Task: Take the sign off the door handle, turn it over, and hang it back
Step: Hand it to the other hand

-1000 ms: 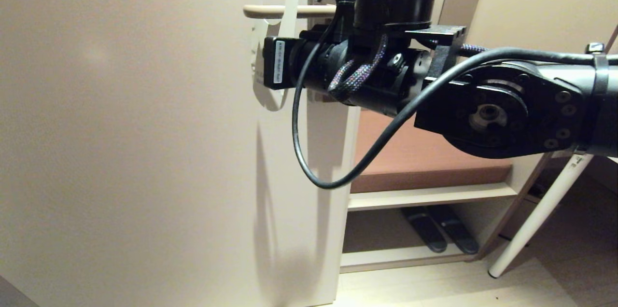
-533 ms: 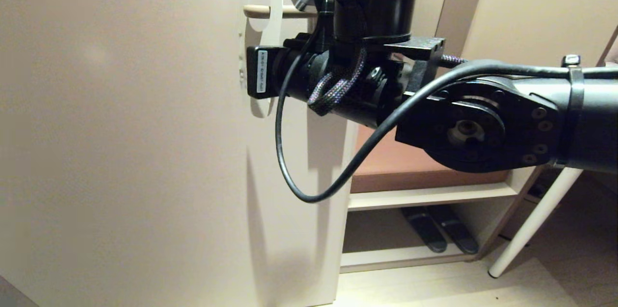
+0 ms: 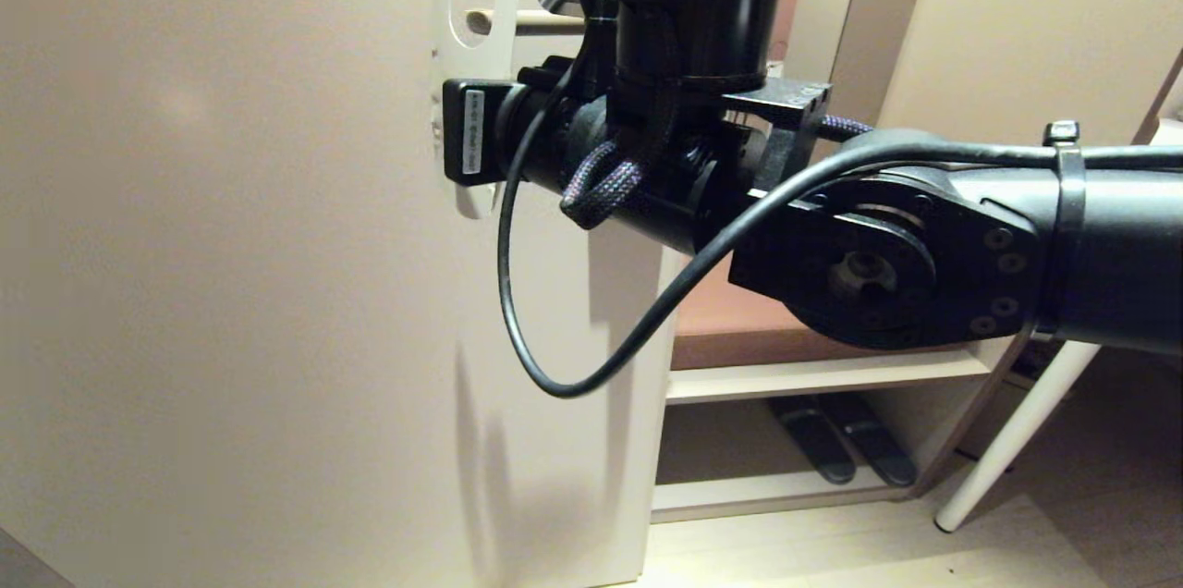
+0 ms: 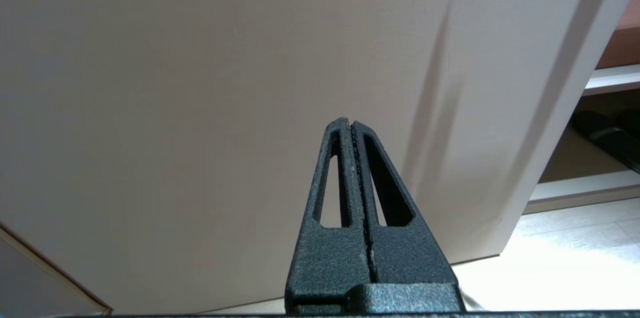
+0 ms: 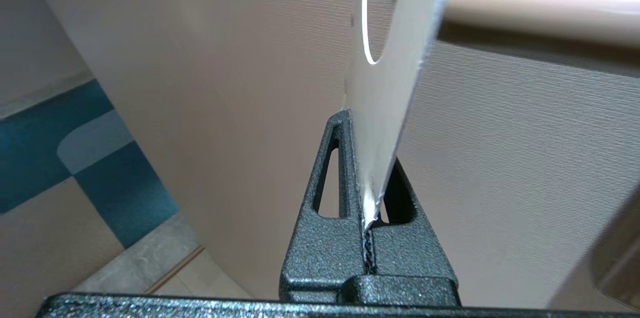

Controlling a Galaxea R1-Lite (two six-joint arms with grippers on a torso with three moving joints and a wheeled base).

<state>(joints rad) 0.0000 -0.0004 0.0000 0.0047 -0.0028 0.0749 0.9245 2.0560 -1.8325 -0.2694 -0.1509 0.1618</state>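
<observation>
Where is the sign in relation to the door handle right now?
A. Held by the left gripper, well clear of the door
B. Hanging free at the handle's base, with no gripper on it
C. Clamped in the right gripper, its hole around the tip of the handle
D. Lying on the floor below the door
C. The right gripper is shut on the sign, and in the head view the tip of the door handle shows through the sign's hole.
</observation>
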